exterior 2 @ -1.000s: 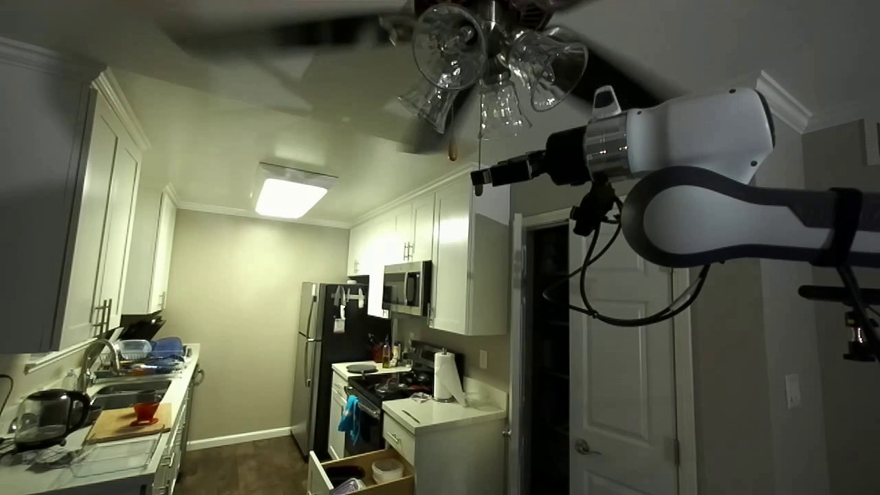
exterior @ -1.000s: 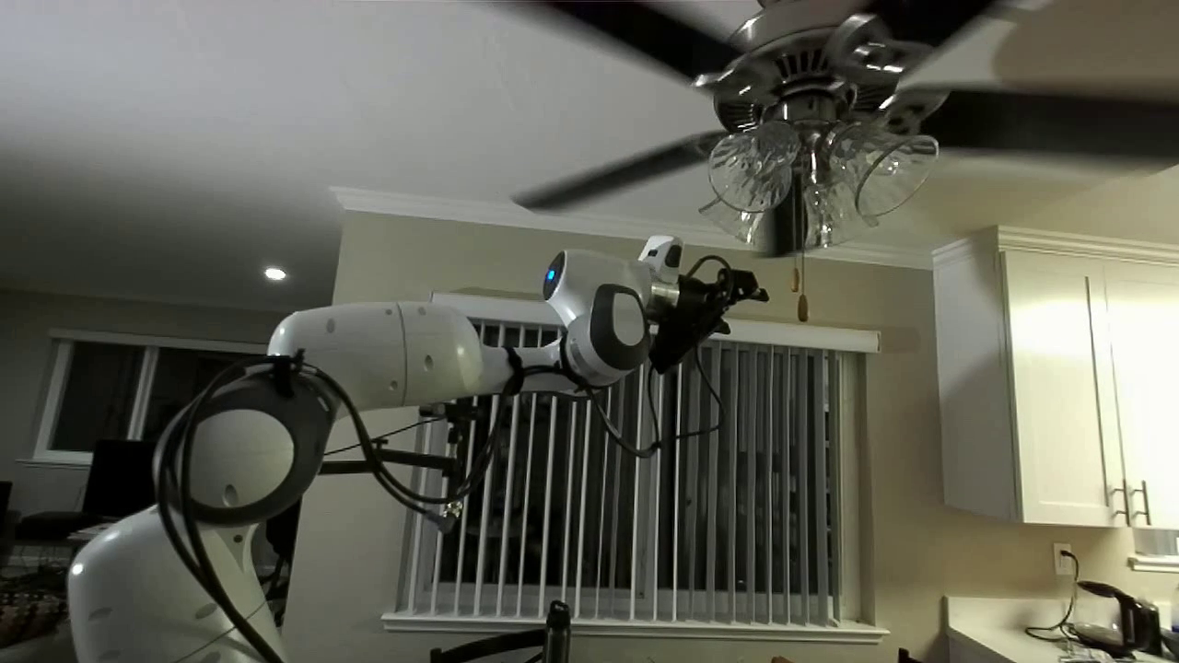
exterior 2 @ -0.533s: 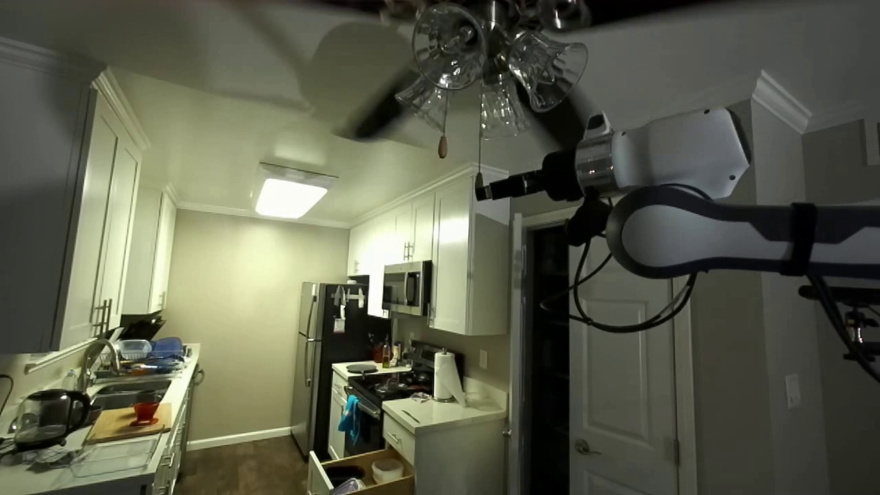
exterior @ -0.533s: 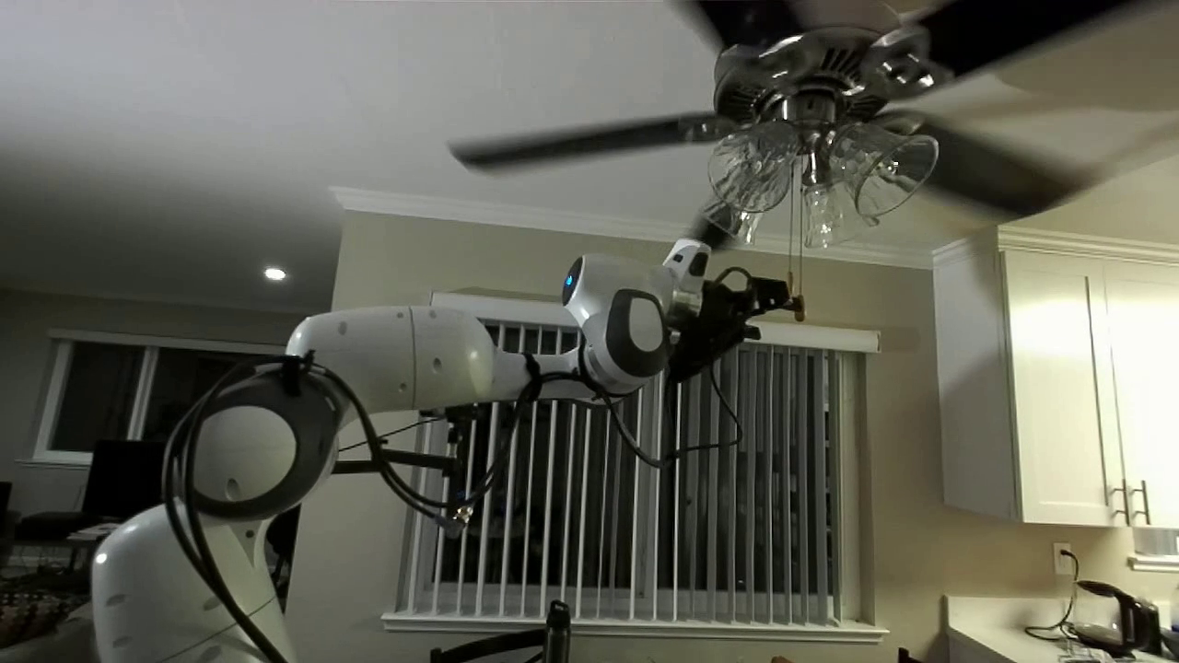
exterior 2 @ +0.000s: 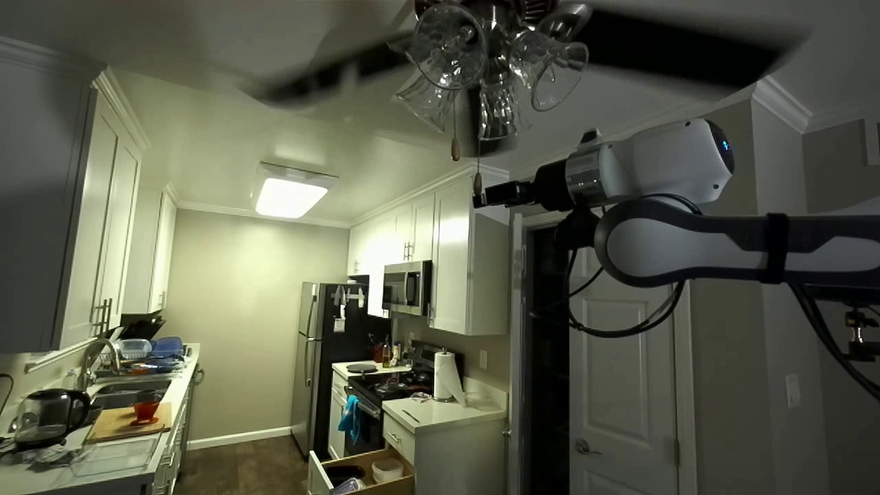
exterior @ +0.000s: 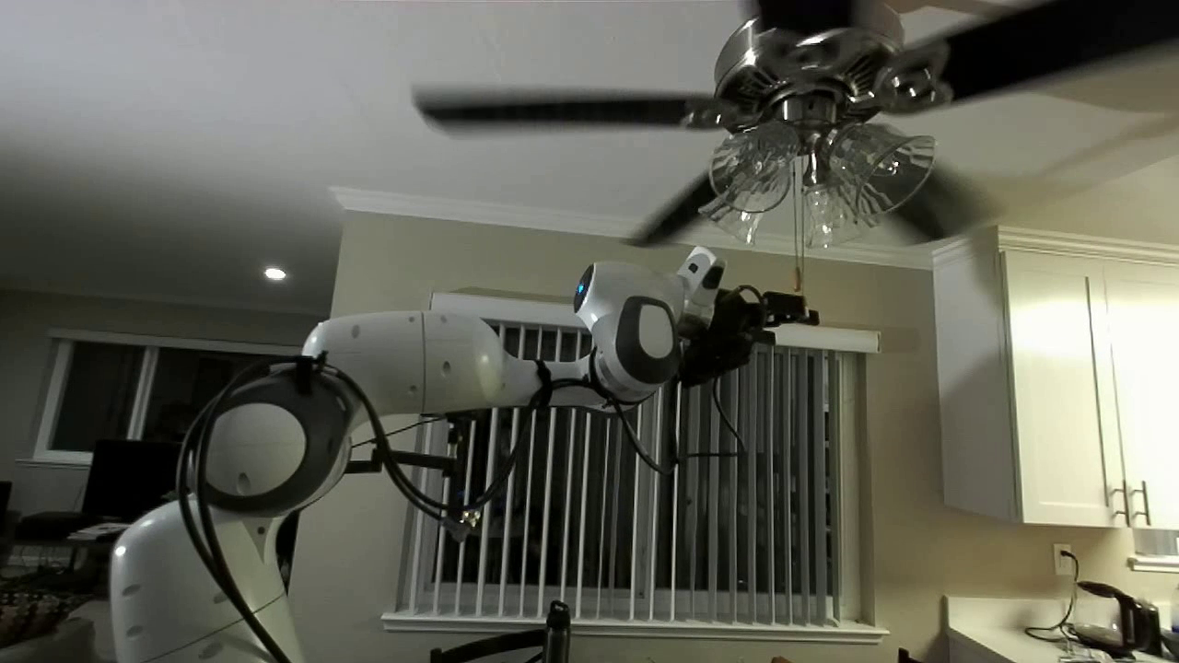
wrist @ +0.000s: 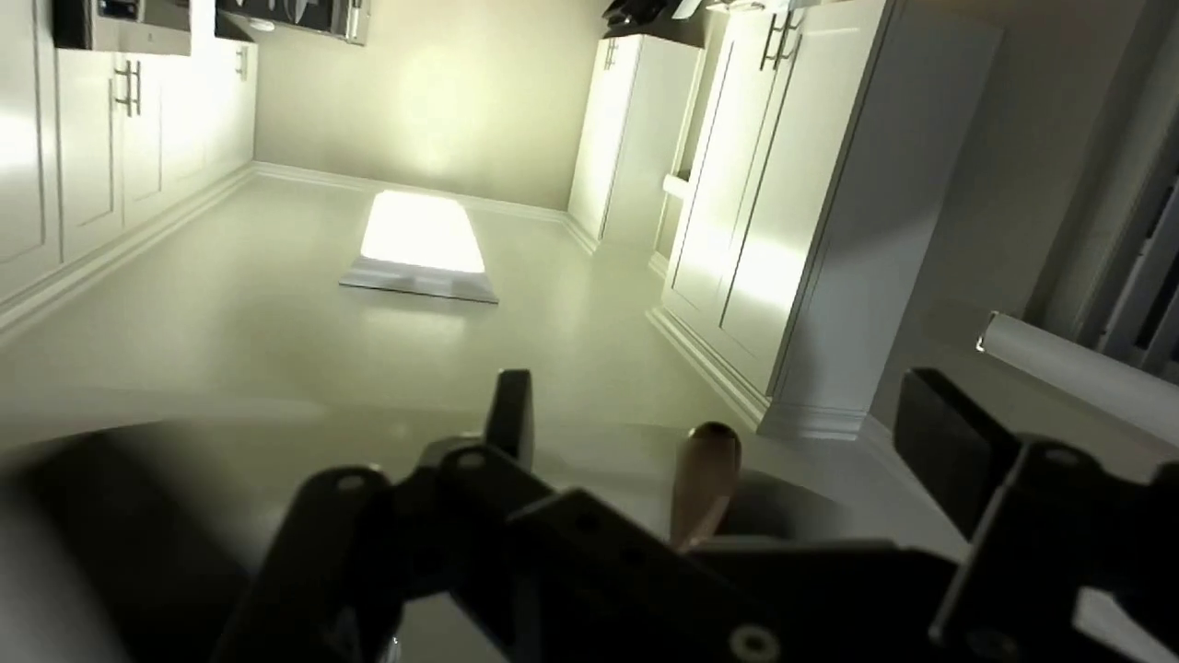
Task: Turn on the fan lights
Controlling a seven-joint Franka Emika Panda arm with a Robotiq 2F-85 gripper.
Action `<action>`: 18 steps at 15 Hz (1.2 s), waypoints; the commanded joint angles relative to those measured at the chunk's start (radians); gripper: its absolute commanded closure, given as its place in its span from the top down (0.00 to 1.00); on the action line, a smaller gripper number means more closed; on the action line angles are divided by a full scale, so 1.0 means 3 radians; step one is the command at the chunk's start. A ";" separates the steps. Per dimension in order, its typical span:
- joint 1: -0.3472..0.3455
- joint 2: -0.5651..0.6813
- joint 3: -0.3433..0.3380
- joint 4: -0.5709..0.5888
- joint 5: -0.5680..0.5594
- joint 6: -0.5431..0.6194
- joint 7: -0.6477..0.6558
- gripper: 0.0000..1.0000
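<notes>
Tool (wrist: 723,414): lower and farther forward than half a second ago, while the fan blades (exterior: 562,110) above it have turned.
Fingers (wrist: 509,419): spread wide, clasping nothing, presumably so the brown pull (wrist: 707,483) can pass in between them.
Brown pull: shows between the fingers in the wrist view, rounded end up; whether it lies within their reach or just beyond is hard to judge.
Fan lights (exterior: 815,173): above the tool, showing no glow, so the tug seems yet to come.
Tool height: below the fan lights and nearly level, likely chosen to meet the pull's hanging end and keep clear of the blades.
Shades (exterior: 755,166): flare outward and down from the hub (exterior: 809,110), each one's long axis slanting.
Pull chain (exterior 2: 479,155): in an exterior view, drops near plumb toward the tool's tip, its long axis upright and crossing the tool's own.
</notes>
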 commanded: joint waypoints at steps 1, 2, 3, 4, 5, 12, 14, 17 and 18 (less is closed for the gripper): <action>-0.0083 0.0023 0.0100 0.0046 0.0009 0.0011 0.0191 1.00; -0.0050 0.0031 0.0113 0.0051 0.0032 -0.0006 0.0215 1.00; -0.0043 0.0036 0.0128 0.0053 0.0036 -0.0003 0.0240 1.00; -0.0063 0.0045 0.0162 0.0073 0.0025 0.0012 0.0280 1.00; -0.0074 0.0053 0.0183 0.0087 0.0022 0.0026 0.0319 1.00; -0.0765 0.0110 0.0604 0.0442 -0.0103 0.0274 0.0892 0.88; -0.0934 0.0106 0.0727 0.0483 -0.0090 0.0288 0.0958 0.67; -0.1122 0.0103 0.0877 0.0522 -0.0076 0.0282 0.0999 0.47; -0.1175 0.0105 0.0917 0.0542 -0.0071 0.0271 0.1004 0.41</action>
